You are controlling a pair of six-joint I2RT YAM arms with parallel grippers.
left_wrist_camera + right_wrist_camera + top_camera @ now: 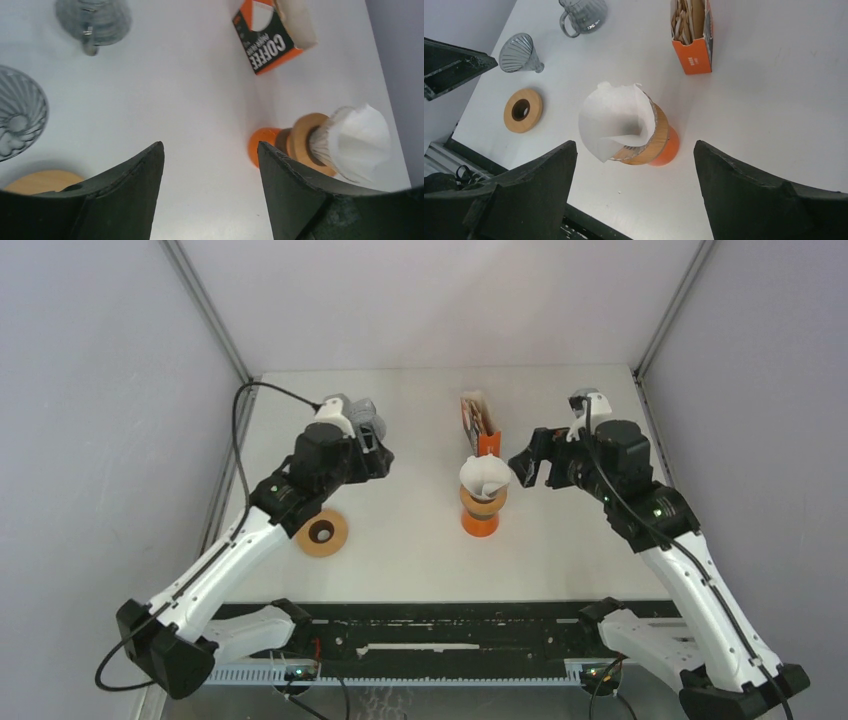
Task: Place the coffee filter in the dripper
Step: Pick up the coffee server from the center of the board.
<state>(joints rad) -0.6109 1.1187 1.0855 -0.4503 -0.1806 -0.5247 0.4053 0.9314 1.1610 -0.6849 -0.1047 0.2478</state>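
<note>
Task item: the coffee filter [484, 476] stands in the dripper [482, 500], at the centre of the top view on the table [420, 560].
Filter attitude: mouth up and point down inside the dripper. Much of the paper rises above the wooden collar. In the right wrist view it leans toward the left of the frame, so it does not look fully seated.
Right pincer [524, 468]: jaws spread wide and holding nothing. In the top view it lies just right of the filter, apart from it.
Left pincer [380, 452]: jaws also spread and empty. It lies well to the left of the filter, in the upper left part of the table.
Nearer arm: the right, clearly.
Governing relation: in the right wrist view the filter sits between the two spread fingers and ahead of them, with its long axis slanting from upper left to lower right.
Judgement: placement appears largely made. Any correction would fall to the right pincer, pressing along the cone's axis rather than across it.
Risk: a sideways touch on the leaning paper could tip it out or upset the orange stand [480, 525].
Other items: filter box [478, 425] above the dripper in the frame; wooden ring [322, 533] at left.
</note>
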